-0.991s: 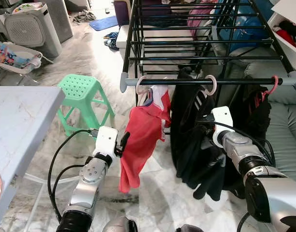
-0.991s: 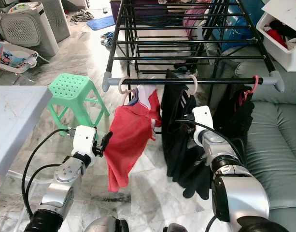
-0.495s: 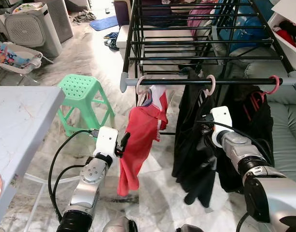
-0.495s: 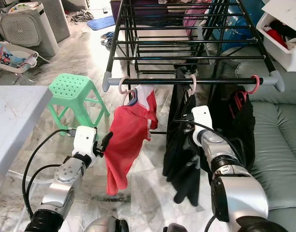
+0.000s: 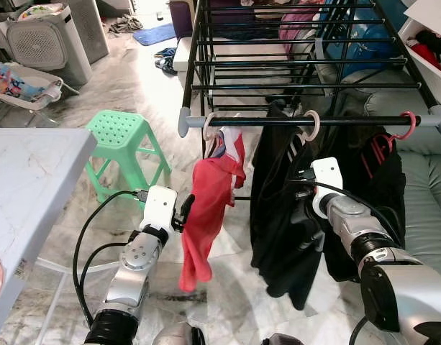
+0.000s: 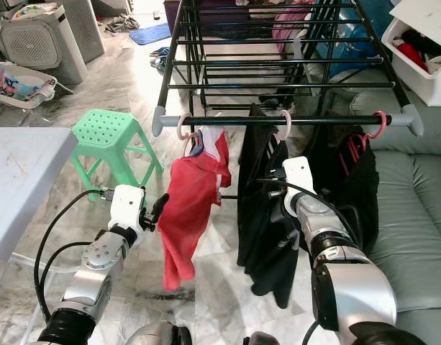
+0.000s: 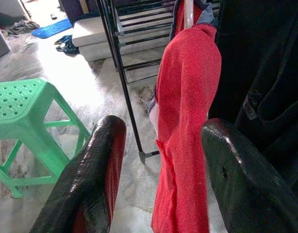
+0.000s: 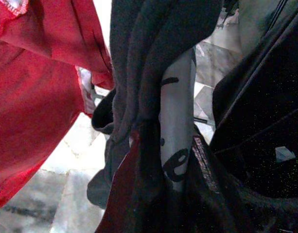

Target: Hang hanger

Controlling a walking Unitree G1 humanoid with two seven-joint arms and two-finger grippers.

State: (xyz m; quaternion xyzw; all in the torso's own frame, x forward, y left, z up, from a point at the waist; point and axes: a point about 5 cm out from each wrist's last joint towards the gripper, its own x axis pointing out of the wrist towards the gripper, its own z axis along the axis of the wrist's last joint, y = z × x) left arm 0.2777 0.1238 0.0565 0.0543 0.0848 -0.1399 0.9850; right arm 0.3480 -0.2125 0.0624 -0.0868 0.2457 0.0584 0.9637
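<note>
three garments hang from the rail; left gripper jaws wide beside the red shirt; right gripper jaws clamp the black garment

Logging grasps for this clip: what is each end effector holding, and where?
Left end effector: open, holding nothing. Right end effector: against the black garment; grip cannot be told.

Black drying rack, its front rail with red shirt and black garments on hangers.

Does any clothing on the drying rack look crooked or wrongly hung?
Yes. The red shirt hangs bunched and twisted to one side under its hanger, not spread flat. The black garment also hangs in uneven folds where the right hand is pressed into it.
</note>
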